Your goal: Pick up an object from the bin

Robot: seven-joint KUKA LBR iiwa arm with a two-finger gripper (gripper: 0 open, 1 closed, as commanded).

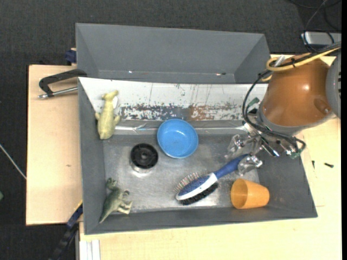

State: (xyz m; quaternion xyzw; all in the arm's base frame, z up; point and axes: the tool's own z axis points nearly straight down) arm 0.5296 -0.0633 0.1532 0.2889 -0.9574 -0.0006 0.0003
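Observation:
My gripper (pixel 246 151) hangs low at the right side of the bin, below the orange cover on the wrist. It is right over the upper end of the blue handle of a hairbrush (pixel 199 186). The brush lies slanted on the bin floor, its white-rimmed head with dark bristles pointing to the lower left. Just below the gripper an orange plastic cup (pixel 250 194) lies on its side near the front right corner. A blue bowl (pixel 177 138) sits upright to the gripper's left, near the back wall.
A black round lid-like thing (pixel 143 156) lies left of the bowl. A green toy dinosaur (pixel 115 201) is in the front left corner. A pale yellow toy animal (pixel 107 116) leans at the back left wall. Bare floor lies between them.

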